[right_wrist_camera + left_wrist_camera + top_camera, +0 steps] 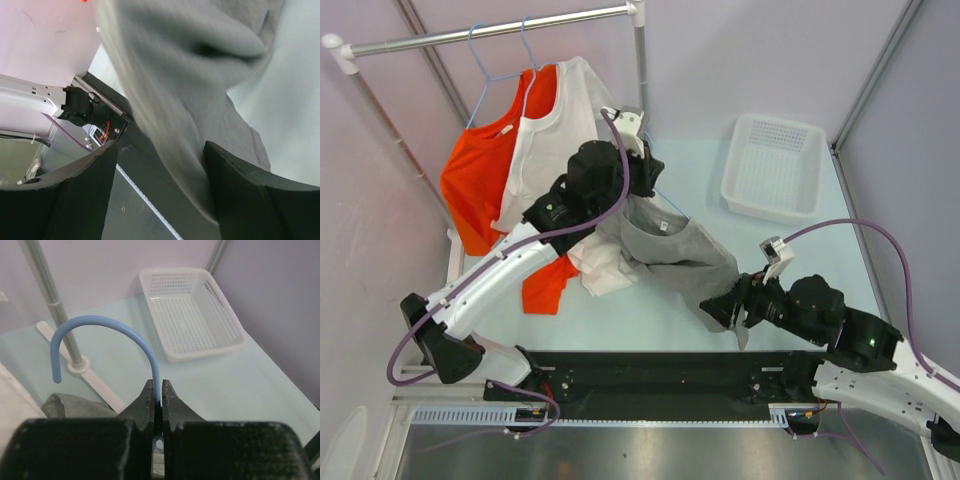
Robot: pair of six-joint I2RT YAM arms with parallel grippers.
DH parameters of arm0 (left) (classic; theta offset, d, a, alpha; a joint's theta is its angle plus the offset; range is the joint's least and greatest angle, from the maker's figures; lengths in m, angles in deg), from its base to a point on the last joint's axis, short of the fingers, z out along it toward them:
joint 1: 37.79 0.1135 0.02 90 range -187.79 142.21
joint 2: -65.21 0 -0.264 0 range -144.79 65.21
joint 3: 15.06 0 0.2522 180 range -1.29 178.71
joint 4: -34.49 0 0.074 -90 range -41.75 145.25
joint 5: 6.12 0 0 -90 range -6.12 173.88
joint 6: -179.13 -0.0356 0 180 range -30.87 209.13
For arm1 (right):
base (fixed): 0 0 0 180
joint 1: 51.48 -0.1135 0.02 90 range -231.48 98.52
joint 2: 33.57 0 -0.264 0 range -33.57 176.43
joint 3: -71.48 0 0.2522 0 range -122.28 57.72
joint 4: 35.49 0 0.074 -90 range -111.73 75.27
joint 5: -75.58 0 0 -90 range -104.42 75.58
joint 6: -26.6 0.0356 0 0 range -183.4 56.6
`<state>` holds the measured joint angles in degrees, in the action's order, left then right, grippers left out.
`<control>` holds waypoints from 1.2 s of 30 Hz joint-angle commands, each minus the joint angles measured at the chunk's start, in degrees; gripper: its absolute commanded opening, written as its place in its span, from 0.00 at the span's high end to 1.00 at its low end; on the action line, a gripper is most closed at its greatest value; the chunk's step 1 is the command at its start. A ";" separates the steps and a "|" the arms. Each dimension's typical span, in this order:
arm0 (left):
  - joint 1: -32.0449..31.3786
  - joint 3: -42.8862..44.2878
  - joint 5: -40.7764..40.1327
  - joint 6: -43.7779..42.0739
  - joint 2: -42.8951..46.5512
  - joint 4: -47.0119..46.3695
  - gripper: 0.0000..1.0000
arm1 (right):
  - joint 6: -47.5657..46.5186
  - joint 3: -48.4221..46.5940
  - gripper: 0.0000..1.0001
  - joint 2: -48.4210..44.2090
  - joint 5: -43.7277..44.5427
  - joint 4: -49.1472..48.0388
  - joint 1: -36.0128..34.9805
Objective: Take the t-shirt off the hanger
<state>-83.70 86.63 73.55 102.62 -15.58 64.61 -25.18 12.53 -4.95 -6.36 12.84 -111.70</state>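
The grey t-shirt (672, 250) is hanging on a blue hanger (107, 326) over the middle of the pale green table (650, 315), its body draping down toward 5 o'clock in the top view. The left gripper (157, 392) is reaching in from 7 o'clock and pinching the hanger's hook stem, with its two fingers (145, 407) pressed tight against the blue wire while the hook is arching up and over to the left in the wrist view. The right gripper (159, 150) is sitting at the shirt's lower edge, at 5 o'clock from the collar. Its fingers (235, 200) are standing wide apart, and a fold of grey cloth is hanging between them without being squeezed. An orange t-shirt (480, 175) and a white t-shirt (555, 140) are hanging from the metal rail (490, 33) at 10 o'clock. A white mesh basket (775, 165) is resting on the table at 2 o'clock, well apart from the shirt.
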 commanded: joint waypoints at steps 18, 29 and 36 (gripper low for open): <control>9.70 -3.54 3.30 14.53 5.56 -8.53 1.00 | 20.31 4.14 1.00 -26.39 27.00 11.92 -0.24; 15.76 -4.69 -0.67 24.91 6.88 -10.03 1.00 | 32.35 0.72 1.00 -26.69 37.19 23.43 -0.07; 18.49 -7.92 4.86 24.30 7.93 -12.92 1.00 | 39.39 -4.99 1.00 -26.69 44.41 35.03 -0.07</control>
<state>-66.93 80.83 76.02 125.27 -11.52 58.62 8.17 12.32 -31.07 28.30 38.87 -111.79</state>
